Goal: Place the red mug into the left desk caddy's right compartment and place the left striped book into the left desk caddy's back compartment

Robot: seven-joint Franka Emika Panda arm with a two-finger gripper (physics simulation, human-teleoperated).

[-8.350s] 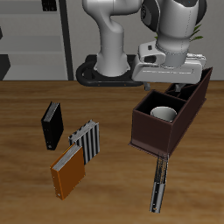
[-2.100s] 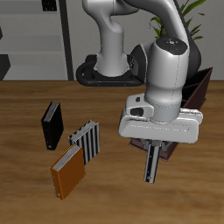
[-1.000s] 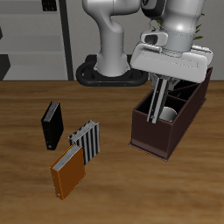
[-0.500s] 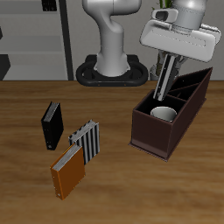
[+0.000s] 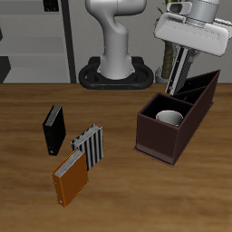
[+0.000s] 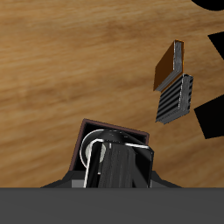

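Exterior view: the robot's hand (image 5: 184,56) hangs high above the far end of the left desk caddy (image 5: 163,136), clenched on the top of the left striped book (image 5: 179,72), which dangles nearly upright, its lower end above the caddy's rear section. The red mug (image 5: 169,119) stands inside the right compartment (image 5: 161,121), its white interior facing up. Elsewhere on the wooden counter (image 5: 109,195), well apart from the caddy, lie a black book (image 5: 54,129), a striped book with broad bars (image 5: 90,147) and an orange book (image 5: 70,177), the last two touching. In the wrist view, the held book (image 6: 122,164) fills the foreground and partly covers the mug (image 6: 94,147) and caddy (image 6: 86,133) below; the orange book (image 6: 166,66) and barred book (image 6: 174,99) lie farther off.
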